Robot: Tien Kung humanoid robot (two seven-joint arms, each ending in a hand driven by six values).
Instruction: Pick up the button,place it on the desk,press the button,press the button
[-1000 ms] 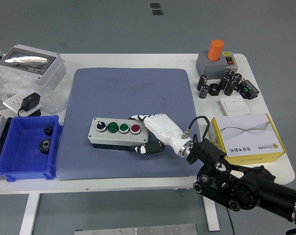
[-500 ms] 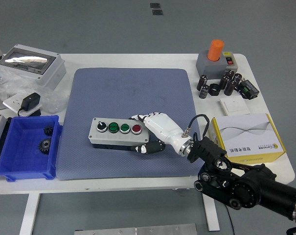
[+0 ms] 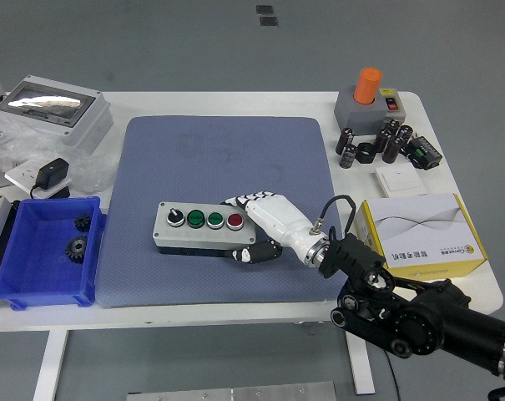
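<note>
A grey button box (image 3: pixel 204 225) lies flat on the blue-grey mat (image 3: pixel 219 167), with a black knob, two green buttons and a red button on top. My right hand (image 3: pixel 250 227) is white and wraps the box's right end: fingers (image 3: pixel 238 201) over the far side, thumb (image 3: pixel 252 254) against the near side. The black right arm (image 3: pixel 411 322) comes in from the lower right. The left arm is out of view.
A blue bin (image 3: pixel 43 251) with black gears stands at the left edge. A grey enclosure (image 3: pixel 47 113) and a black adapter (image 3: pixel 52 177) sit far left. A yellow-white carton (image 3: pixel 423 236), capacitors (image 3: pixel 386 142) and an orange-topped switch box (image 3: pixel 367 102) are on the right.
The button box and my right hand have shifted a few pixels to the right on the mat. The grip looks the same.
</note>
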